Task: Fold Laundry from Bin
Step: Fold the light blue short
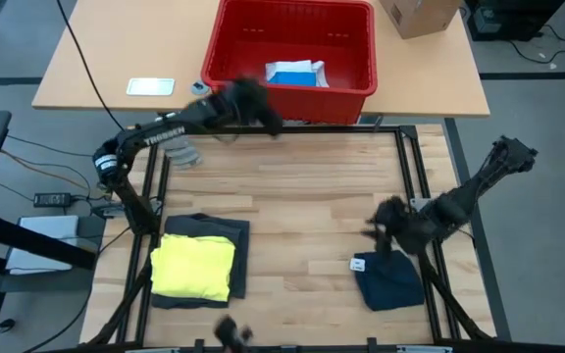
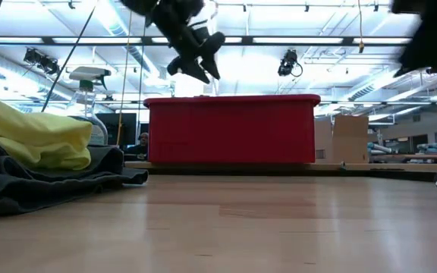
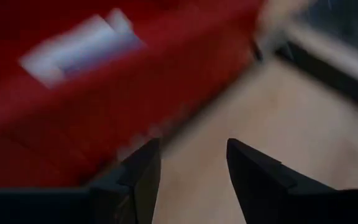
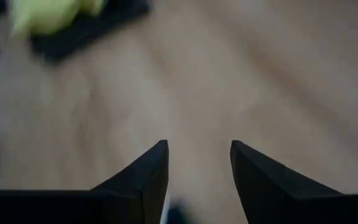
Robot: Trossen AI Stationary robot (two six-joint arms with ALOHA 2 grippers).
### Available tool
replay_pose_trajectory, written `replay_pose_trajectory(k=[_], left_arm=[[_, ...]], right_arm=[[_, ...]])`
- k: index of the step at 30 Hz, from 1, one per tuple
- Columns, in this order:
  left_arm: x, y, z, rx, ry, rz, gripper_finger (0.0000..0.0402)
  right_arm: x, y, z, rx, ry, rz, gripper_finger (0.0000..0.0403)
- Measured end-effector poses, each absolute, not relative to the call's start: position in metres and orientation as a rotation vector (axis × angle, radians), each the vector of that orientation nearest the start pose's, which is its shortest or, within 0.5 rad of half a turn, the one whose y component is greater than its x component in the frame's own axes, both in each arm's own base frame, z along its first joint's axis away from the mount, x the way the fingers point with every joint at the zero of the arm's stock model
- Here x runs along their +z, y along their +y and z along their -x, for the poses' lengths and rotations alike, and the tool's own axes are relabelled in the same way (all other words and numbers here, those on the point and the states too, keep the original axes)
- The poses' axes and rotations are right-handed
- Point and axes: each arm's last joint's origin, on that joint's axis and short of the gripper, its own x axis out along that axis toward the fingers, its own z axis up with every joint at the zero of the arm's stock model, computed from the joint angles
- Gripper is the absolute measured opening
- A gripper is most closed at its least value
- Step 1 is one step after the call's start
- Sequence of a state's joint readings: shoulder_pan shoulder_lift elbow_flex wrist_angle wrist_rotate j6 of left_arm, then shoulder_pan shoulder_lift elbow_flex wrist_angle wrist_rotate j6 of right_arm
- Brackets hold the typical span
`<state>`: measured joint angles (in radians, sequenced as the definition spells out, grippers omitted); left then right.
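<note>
Tabletop [image 1: 302,196], high view: pale wood planks inside a black frame, grey floor around. Beyond it, at 12 o'clock, a tan desk [image 1: 116,69] carries the red bin [image 1: 351,59], a cardboard box [image 1: 418,15] at 1 o'clock and a white device [image 1: 151,86] at 10 o'clock. Bin holds a white and blue garment [image 1: 295,73]. Small grey rag [image 1: 183,152] lies at 10 o'clock on the table. Yellow garment [image 1: 194,267], folded, sits on a dark grey garment [image 1: 219,231] at 8 o'clock. Dark blue garment [image 1: 390,279], folded, at 4 o'clock. Left gripper [image 1: 253,103] hangs at the bin's near wall, at 7 o'clock from the white and blue garment. Right gripper [image 1: 385,224] hangs just beside the dark blue garment's far edge.

Low view: ceiling lights, rails and cameras behind; bin [image 2: 231,129] centred, box [image 2: 350,136] to its right. Yellow garment [image 2: 36,136] on dark grey garment [image 2: 59,178] at 9 o'clock. Left gripper [image 2: 200,59] is above the bin's rim.

Left wrist view: left gripper [image 3: 191,174] fingers spread, holding nothing, over the bin's wall [image 3: 104,124]; pale garment [image 3: 79,46] blurred inside.

Right wrist view: right gripper [image 4: 197,174] fingers apart, holding nothing, over bare wood [image 4: 229,74]; yellow garment [image 4: 48,15] far off.
</note>
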<state>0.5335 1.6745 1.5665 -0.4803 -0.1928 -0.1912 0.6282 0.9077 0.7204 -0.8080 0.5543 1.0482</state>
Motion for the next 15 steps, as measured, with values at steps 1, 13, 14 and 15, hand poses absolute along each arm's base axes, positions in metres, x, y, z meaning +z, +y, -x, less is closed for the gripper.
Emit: replay_pose_trajectory(k=[1,13,14,15], left_arm=[[0.35,0.211,-0.316,0.795,0.47,0.272,0.0185],[0.342,0.331,-0.246,0.929,0.235,0.329,0.0185],[0.336,0.333,-0.245,0.906,0.275,0.346,0.0185],[0.331,0.333,-0.245,0.881,0.314,0.362,0.0185]], right_arm=[[0.252,0.073,-0.142,-0.391,0.709,-0.419,0.0179],[0.303,-0.057,-0.207,-0.583,0.344,-0.431,0.0156],[0.312,-0.07,-0.211,-0.613,0.289,-0.402,0.0155],[0.322,-0.083,-0.214,-0.63,0.244,-0.373,0.0155]])
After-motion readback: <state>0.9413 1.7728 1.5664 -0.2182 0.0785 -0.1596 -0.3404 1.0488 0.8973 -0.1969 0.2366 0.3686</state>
